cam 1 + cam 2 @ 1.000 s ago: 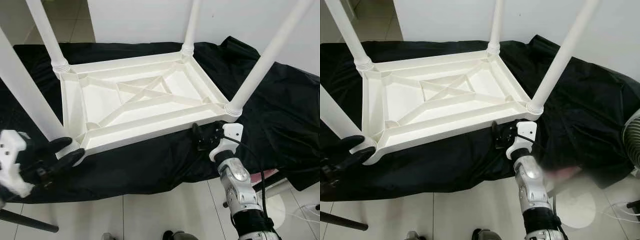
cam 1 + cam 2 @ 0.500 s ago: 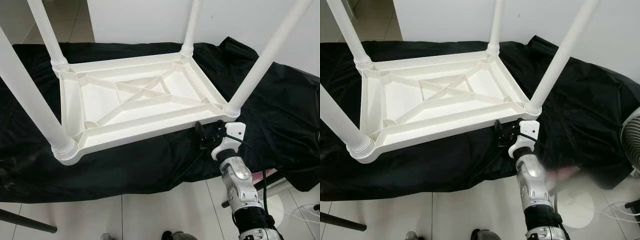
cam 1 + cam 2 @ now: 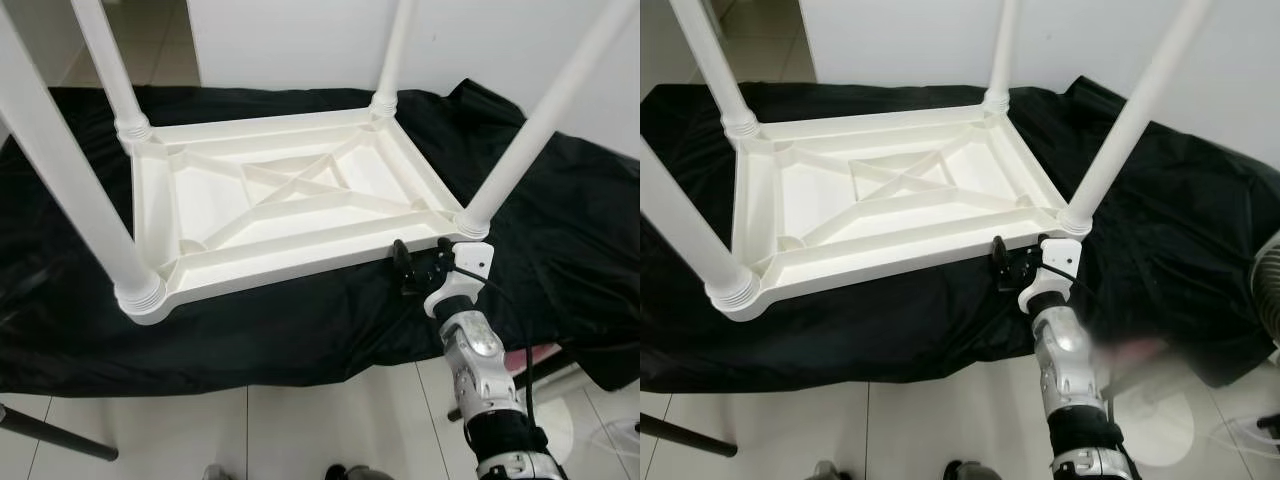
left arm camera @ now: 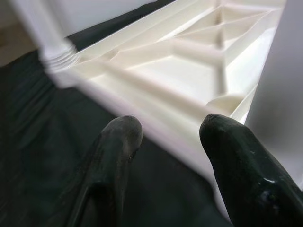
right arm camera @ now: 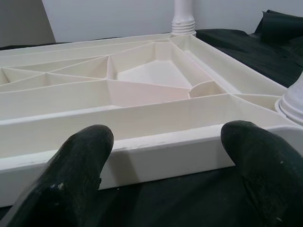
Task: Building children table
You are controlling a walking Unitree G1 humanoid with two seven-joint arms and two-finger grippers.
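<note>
R hand [image 3: 420,268] sits at the near long rim of the kids' table [image 3: 290,195], close to its near-right corner, fingers spread wide w/ nothing between them; rim lies straight ahead of the tips, just beyond. L hand [image 4: 165,142] also spread wide and empty, pointing at the table's near-left corner beside the near-left leg [image 3: 70,170].

Table is upside down on a black cloth [image 3: 250,330], all 4 legs seated in the corner sockets and pointing up. Long axis runs left-right across the robot's front, so the near rim is parallel to its shoulders.

Key relation: near-right leg [image 3: 540,120] stands just past and to the right of the R hand, so R arm is clearly nearer for checking or gripping that corner. L arm covers the other end.

Vs 1 s ago: L hand was in the head view gripping around the near-left corner; now it's off it. R hand crept slightly toward the rim. Camera shifted a bit too.

Judgement: legs all look fitted, flip upright likely left.
</note>
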